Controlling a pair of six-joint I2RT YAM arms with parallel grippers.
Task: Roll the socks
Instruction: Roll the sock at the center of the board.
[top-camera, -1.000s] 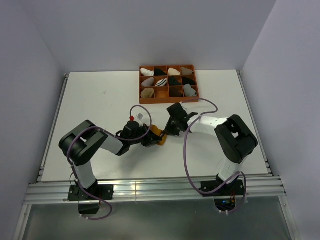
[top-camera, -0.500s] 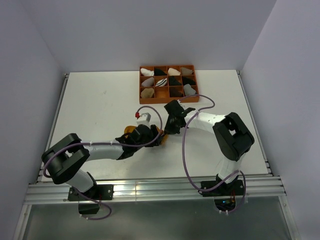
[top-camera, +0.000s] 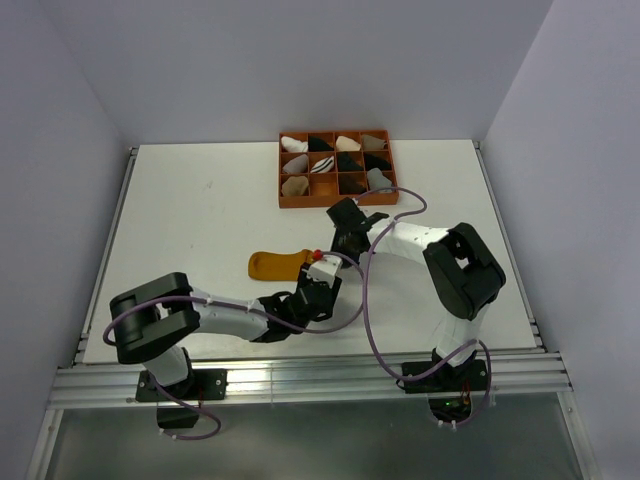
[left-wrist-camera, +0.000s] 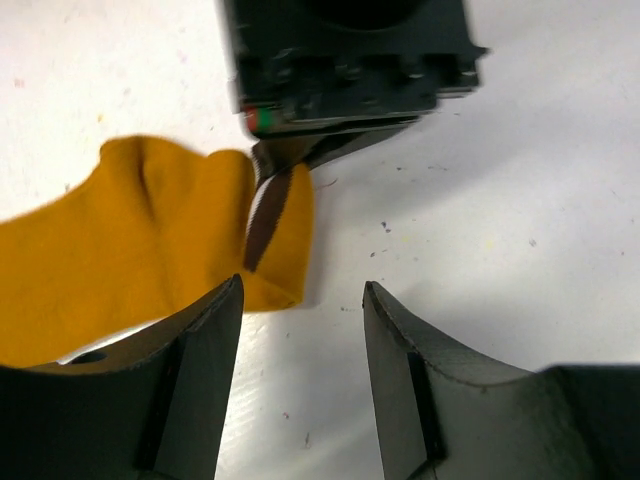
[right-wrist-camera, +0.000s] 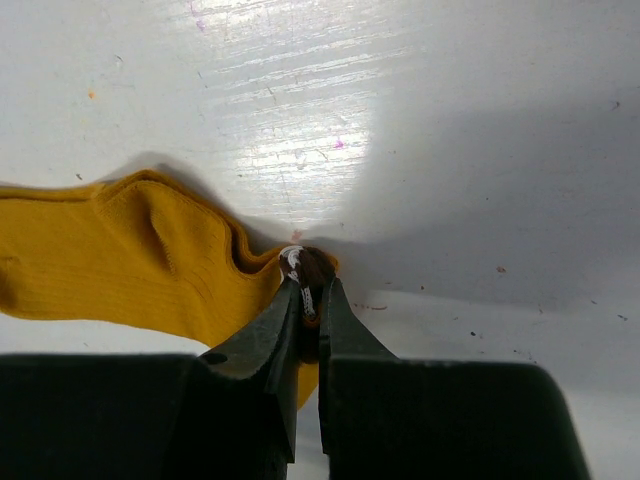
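Left gripper (left-wrist-camera: 302, 300) backed off, jaws apart; we see sock (left-wrist-camera: 130, 250) just ahead of one finger, cuff (left-wrist-camera: 268, 205) pinched by right gripper (right-wrist-camera: 310, 288).

I saw the sock (top-camera: 272, 265) flat on the table (top-camera: 180, 220), tray (top-camera: 338, 202) behind it, right gripper (right-wrist-camera: 305, 285) at its right end, left gripper (left-wrist-camera: 302, 292) just before that end

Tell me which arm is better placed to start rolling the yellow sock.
Probably right: the right pincer is shut on the striped cuff of the mustard sock, while the left pincer hangs open and empty beside it.
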